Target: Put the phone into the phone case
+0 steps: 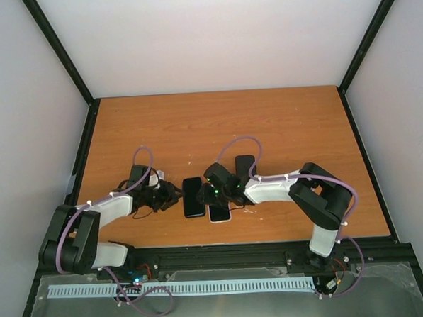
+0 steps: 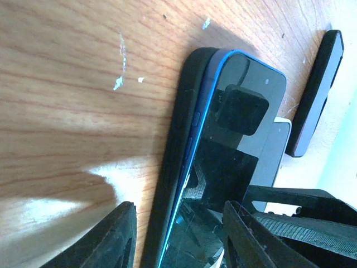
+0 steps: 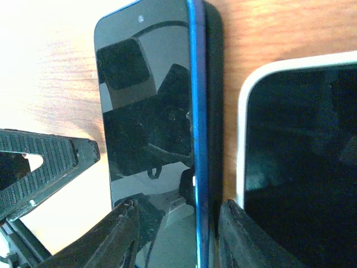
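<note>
Roughly at the table's (image 1: 266, 120) near middle, the blue-edged phone (image 1: 193, 197) lies in the black phone case (image 2: 178, 145), one long edge standing proud. The left gripper (image 2: 179, 207) is released, with a gap beside the case. The right gripper (image 3: 178, 205) flanks the phone; I cannot tell whether it squeezes. A white-rimmed phone (image 3: 301, 145) lies just right.

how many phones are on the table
2 for sure: a blue-edged phone on a black case at the near middle of the table, and a white-edged phone beside it. A dark slab farther back could be a third phone or a case.
</note>
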{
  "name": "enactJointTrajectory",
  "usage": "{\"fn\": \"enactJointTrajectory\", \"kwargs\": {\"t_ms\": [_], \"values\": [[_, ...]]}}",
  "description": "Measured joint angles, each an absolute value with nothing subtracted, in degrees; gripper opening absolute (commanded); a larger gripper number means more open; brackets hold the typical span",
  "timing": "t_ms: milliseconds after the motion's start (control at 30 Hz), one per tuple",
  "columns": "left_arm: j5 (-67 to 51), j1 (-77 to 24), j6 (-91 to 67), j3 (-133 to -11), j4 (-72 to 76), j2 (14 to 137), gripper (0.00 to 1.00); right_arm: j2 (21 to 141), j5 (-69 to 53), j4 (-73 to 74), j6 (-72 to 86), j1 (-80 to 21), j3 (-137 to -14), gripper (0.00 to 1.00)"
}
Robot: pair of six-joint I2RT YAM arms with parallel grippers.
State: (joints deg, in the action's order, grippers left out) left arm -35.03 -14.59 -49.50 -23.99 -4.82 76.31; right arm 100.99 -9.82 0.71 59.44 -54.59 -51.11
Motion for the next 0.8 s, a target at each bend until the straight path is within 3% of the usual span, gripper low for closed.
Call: {"fn": "enactJointTrajectory", "kwargs": {"t_ms": [400, 600, 800], "values": [[-37.58, -14.13, -46.74, -24.8, -2.46, 81.32, 0.33, 105.06, -12.08, -1.54, 58.06, -53.89, -54.02, 0.51], [-39.11, -13.96, -46.26, -23.53, 0.25, 82.24, 0.19, 105.06, -16.58, -6.81, 58.63, -52.12, -51.79, 0.52], [-40.29, -13.21, -47.05, -21.47, 3.53, 82.35, 0.17, 105.01, -19.77, -11.07, 60.69, -51.2, -49.95, 0.52]]}}
